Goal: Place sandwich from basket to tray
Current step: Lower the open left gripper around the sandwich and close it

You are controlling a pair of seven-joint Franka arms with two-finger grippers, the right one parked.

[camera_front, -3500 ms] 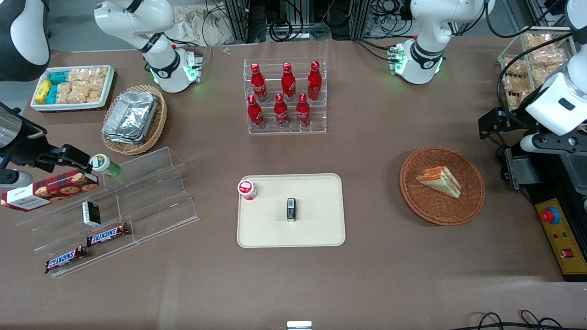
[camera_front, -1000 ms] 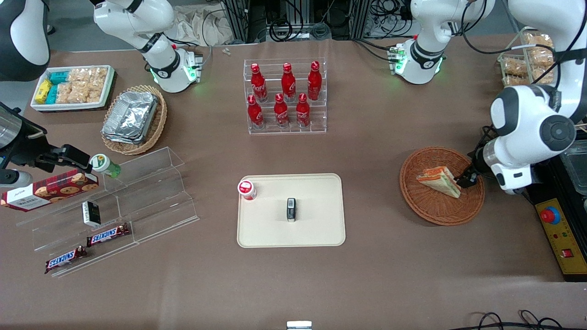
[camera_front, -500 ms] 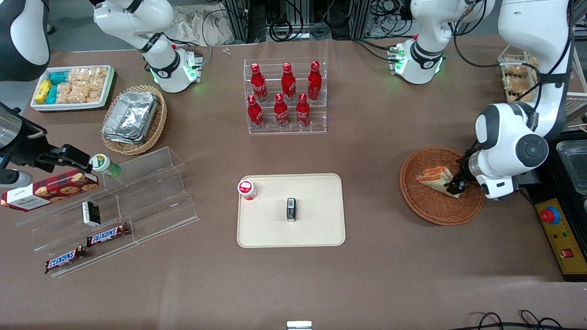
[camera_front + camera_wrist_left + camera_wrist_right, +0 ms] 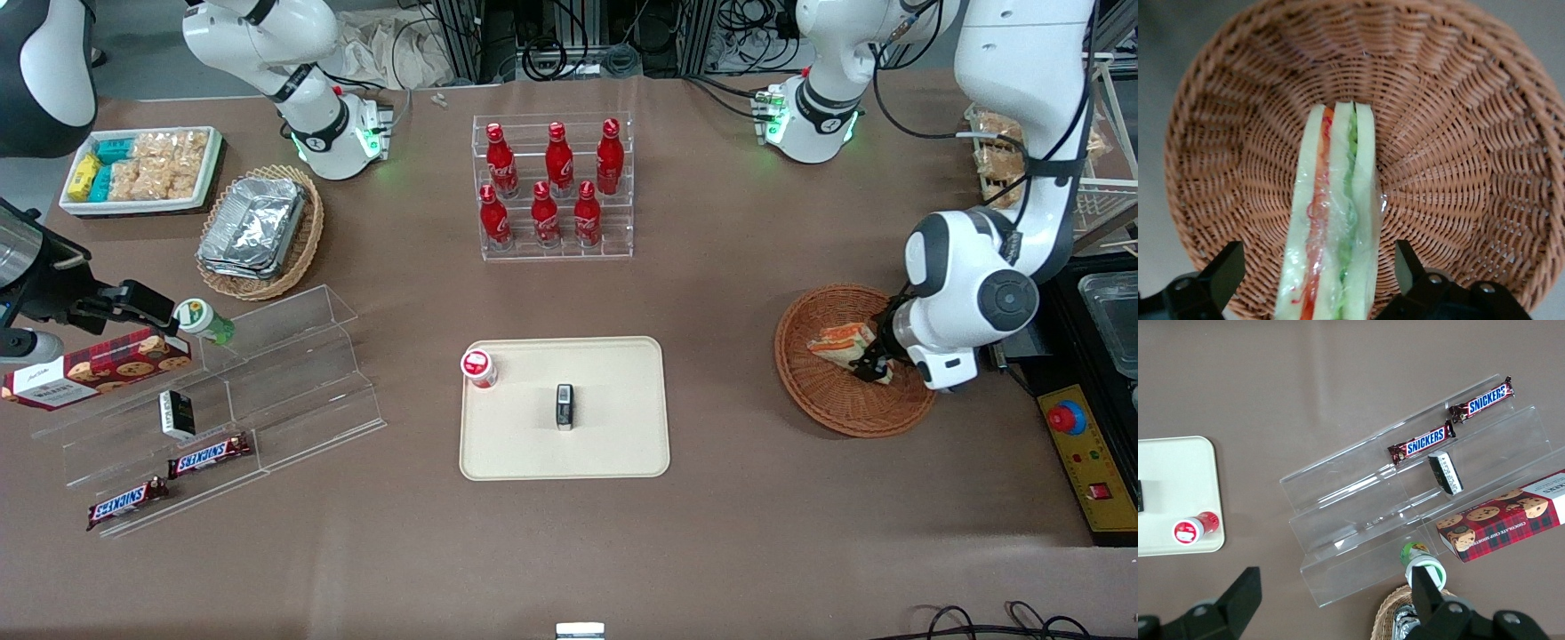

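A: While the tray waits toward the table's middle with a small red-capped bottle and a dark little box on it, the front view puts the end effector still above the basket, coming down at the wide end of the sandwich.

B: And the wrist view?

A: The sandwich lies in the basket with its long axis running straight away from the camera, pointed end farthest. The end effector is spread, one fingertip on each side of the wedge, neither visibly touching.

B: So lowering further, then closing across the bread faces looks like the next need.

A: The right wrist view shows the tray's corner and the clear stand of snacks.
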